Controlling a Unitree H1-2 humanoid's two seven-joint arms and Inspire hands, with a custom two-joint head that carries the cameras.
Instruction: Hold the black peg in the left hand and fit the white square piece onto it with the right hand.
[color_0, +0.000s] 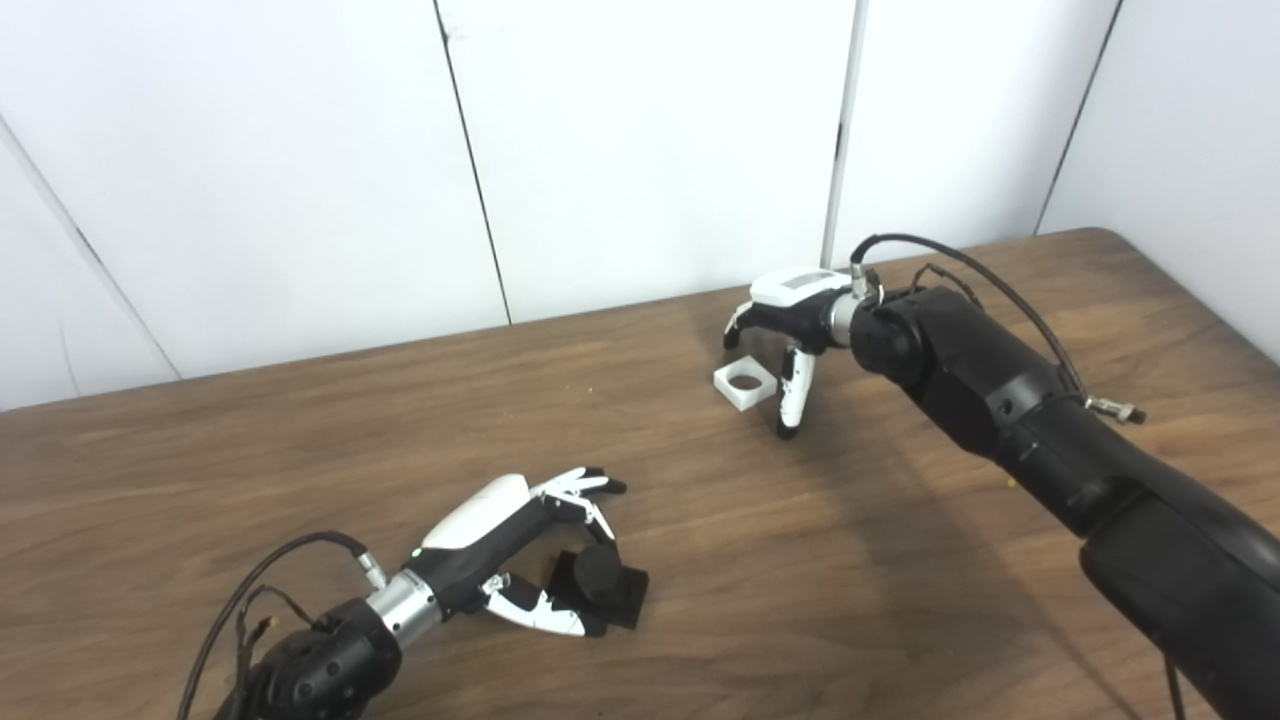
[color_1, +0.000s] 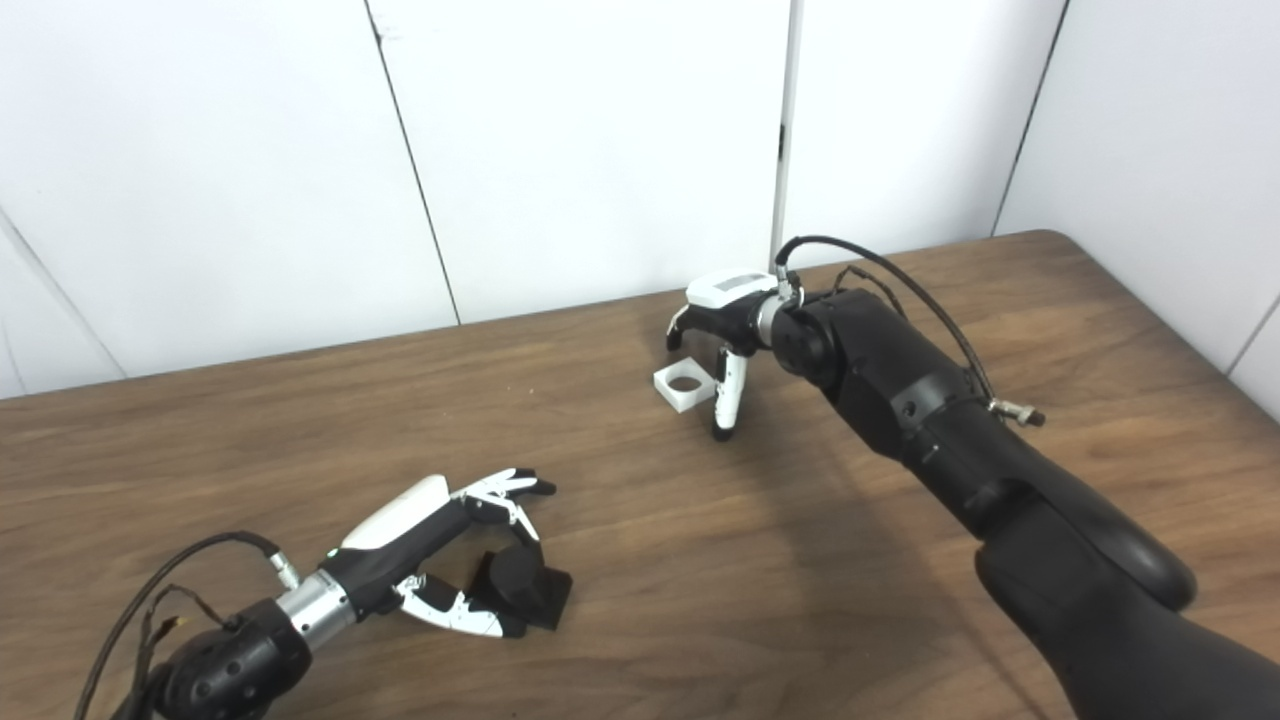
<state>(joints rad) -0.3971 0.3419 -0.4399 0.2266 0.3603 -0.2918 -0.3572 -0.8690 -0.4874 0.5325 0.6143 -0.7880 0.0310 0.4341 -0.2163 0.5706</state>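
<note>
My left hand (color_0: 500, 560) lies low in the lower left of the frame, palm side toward the black peg (color_0: 600, 583). Fingers spread around it, some above, thumb below. They reach around the peg but I cannot tell whether they press on it; it sits on the table (color_0: 300, 450) on its square base. I judge this a cupping pose, keeping the peg in place on the table.

My right hand (color_0: 785, 335) is up in the centre-right of the frame, near the back edge of the table. Fingers apart and pointing down, holding nothing. One long finger (color_0: 795, 395) touches down just right of the white square piece (color_0: 745, 385); the others hang over its far side. Reads as a straddle before a pinch, not yet closed.

The white piece: flat, square block, round hole through its middle, lying flat with the hole facing up. Small next to the hand.

The peg: short black cylinder rising from a flat black square base, partly hidden by my fingers.

The two parts are well apart, peg lower left, white piece upper centre. Nothing fitted yet.
</note>
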